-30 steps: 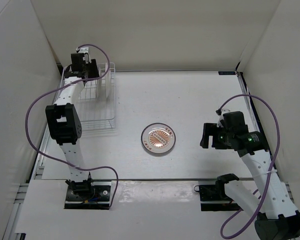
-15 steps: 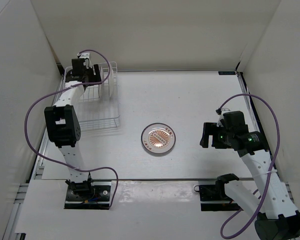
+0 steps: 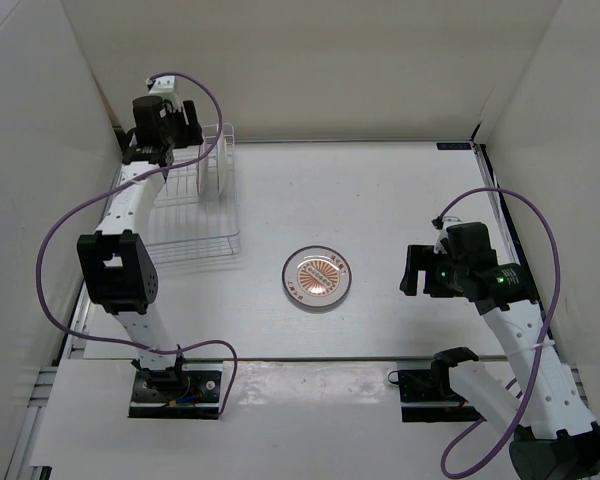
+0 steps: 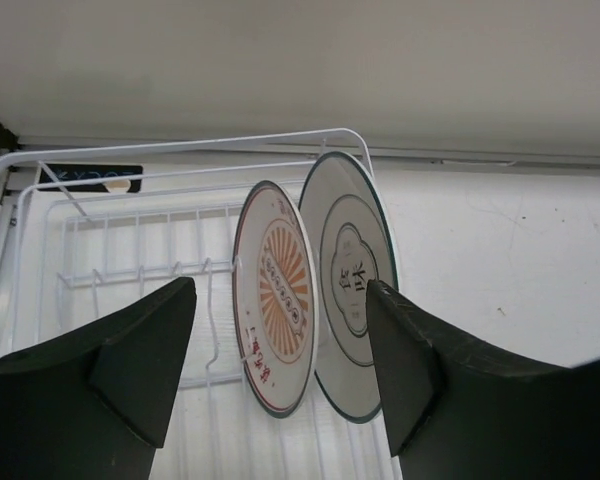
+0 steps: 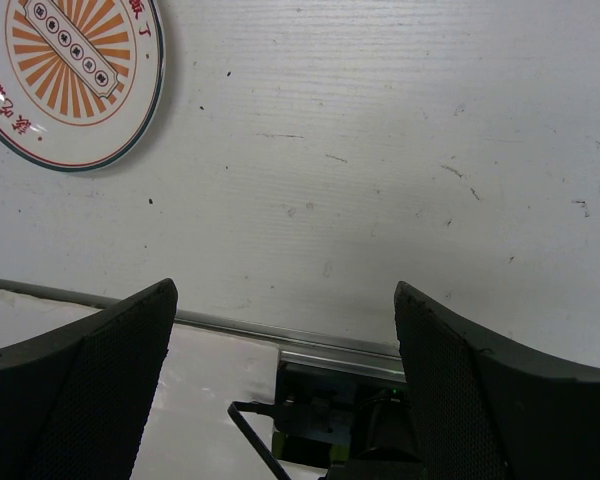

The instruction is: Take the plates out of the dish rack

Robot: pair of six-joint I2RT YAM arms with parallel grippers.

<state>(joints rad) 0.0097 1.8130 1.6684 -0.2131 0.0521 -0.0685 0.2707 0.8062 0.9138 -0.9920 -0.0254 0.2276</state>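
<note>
1. Keeping the right gripper (image 3: 412, 270) wide open and empty, well to the right of the rack (image 3: 190, 240) and nearer the arm bases than the rack's near edge.
2. Counting one sunburst plate (image 3: 318, 277) as already unloaded: lying flat and face up on the table (image 3: 380, 200), right of the rack's near right corner and well apart from its wires. Also showing at the upper left of the right wrist view, well clear of that gripper.
3. Judging the task at about a third done, with one plate out of the rack and two left inside.
4. Finding those two plates standing on edge in the rack's far right part, among the tines (image 4: 145, 272): a second sunburst plate (image 4: 277, 320) and a grey plate (image 4: 352, 290) just beside it, toward the rack's right wall. Leaning very close together; cannot tell whether touching.
5. Hovering the left gripper (image 4: 278, 288) over the rack's far end with jaws spread wide, holding nothing and touching neither plate.
6. Framing both plates in that gap from the left wrist view, with the second sunburst plate about midway and the grey plate nearer the right finger.
7. Reckoning on a descent toward the rack before closing on either rim.
</note>
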